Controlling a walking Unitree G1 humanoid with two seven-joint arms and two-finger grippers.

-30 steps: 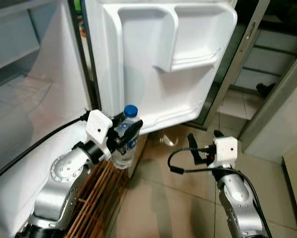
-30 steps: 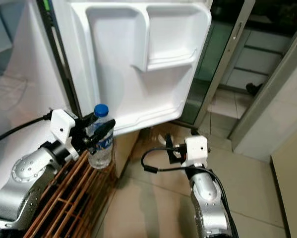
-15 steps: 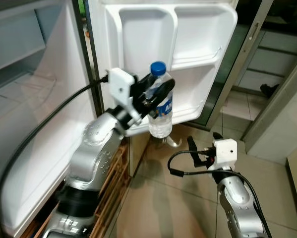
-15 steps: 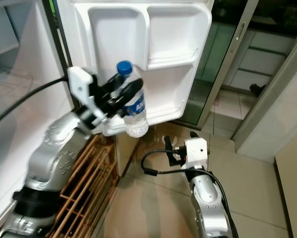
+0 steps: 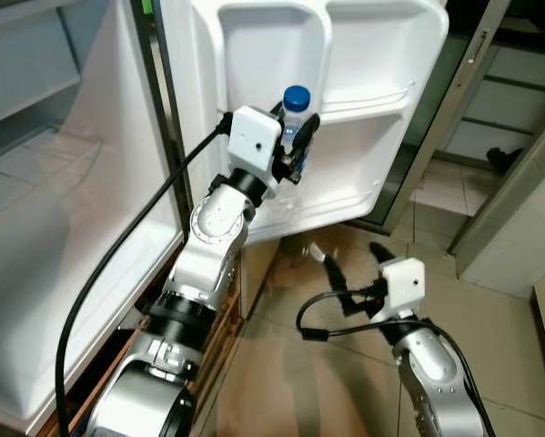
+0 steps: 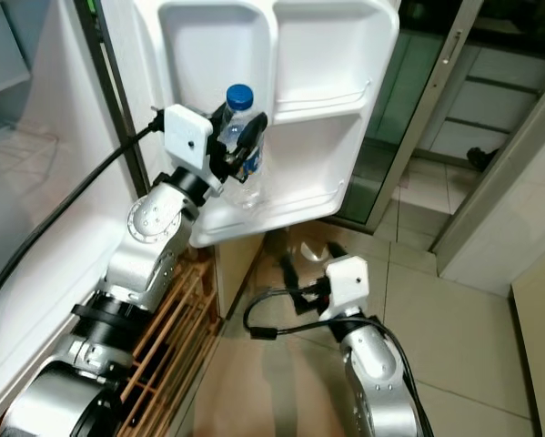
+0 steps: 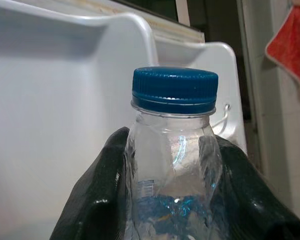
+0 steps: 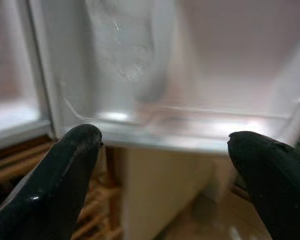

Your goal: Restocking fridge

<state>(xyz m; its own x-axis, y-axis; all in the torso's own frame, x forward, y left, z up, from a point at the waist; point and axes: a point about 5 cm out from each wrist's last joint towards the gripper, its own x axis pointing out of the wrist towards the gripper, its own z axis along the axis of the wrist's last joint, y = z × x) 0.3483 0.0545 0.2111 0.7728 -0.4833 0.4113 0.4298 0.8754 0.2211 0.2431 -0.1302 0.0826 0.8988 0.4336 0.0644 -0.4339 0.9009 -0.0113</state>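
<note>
Head-camera views first: left gripper (image 5: 293,146) is raised against the inside of the open white fridge door (image 5: 363,55), its two black fingers closed around a clear water bottle (image 5: 292,137) with a blue cap (image 5: 297,96). Bottle stands upright in the grip, cap above the fingers, at the height of the door's shelf rail (image 5: 372,102), which runs off to the gripper's right. Below and to the right, the right gripper (image 5: 352,271) is held low over the tiled floor (image 5: 281,364), fingers spread apart and holding nothing, pointing toward the door's bottom edge. A wooden slatted rack (image 6: 163,337) sits under the left arm, beside the fridge body. Left wrist view: the bottle (image 7: 173,165) fills the space between the black fingers (image 7: 99,205), which press on both its sides, white door moulding just beyond it. Right wrist view: two black fingertips (image 8: 64,165) sit wide apart, with the pale lower edge of the door ahead between them.
</note>
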